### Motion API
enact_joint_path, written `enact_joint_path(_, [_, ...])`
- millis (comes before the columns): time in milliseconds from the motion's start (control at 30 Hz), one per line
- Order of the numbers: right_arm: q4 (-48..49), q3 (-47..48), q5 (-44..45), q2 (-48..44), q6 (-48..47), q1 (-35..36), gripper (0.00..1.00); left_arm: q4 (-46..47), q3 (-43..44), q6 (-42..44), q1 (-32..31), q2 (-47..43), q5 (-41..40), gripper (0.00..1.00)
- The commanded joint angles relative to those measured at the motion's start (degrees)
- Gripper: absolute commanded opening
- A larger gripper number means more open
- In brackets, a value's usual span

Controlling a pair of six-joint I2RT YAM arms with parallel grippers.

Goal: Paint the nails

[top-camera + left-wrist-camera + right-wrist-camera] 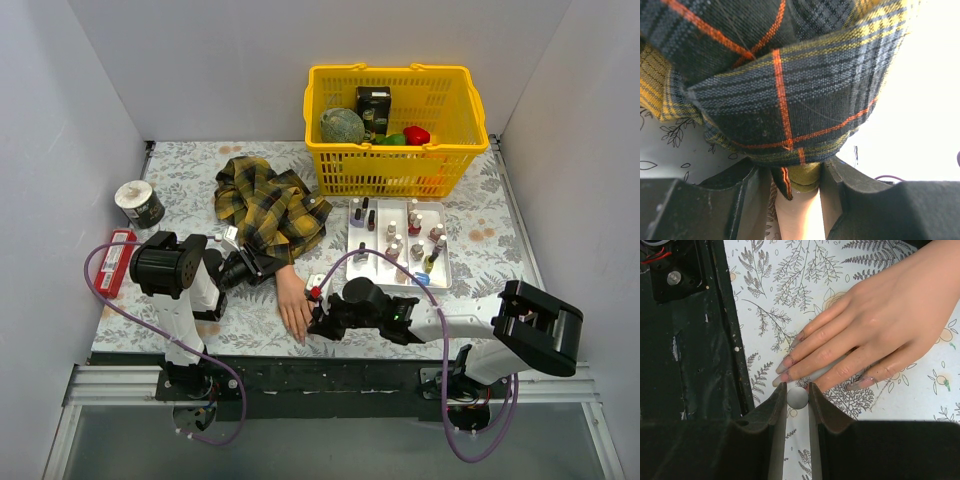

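My L pincer (795,172) clamps mannequin hand (795,215) at wrist, under plaid sleeve (790,100); R pincer (797,390) pinches grey brush (797,397) by the nails (785,371).

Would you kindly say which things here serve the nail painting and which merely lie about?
For the job: peach mannequin hand, its nails, grey round-tipped stick in the right gripper, polish bottles in the white tray.
Lying about: yellow plastic basket, white-topped roll, red flat pack.

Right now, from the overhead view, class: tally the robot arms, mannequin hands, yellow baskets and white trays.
Robot arms: 2 (left arm, right arm)
Mannequin hands: 1
Yellow baskets: 1
White trays: 1
Total: 5
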Motion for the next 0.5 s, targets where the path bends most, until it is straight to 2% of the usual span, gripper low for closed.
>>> enact_joint_path(0, [0.66,-0.18,-0.41,-2.06,-0.74,0.52,0.01,1.05,-1.66,5.19,-0.36,-0.47,0.23,0.2])
enact_joint_path(467, [-0.13,0.43,-1.47,-0.93,-0.82,1.05,0.01,0.87,-1.66,5.28,-0.36,-1.0,0.23,0.19])
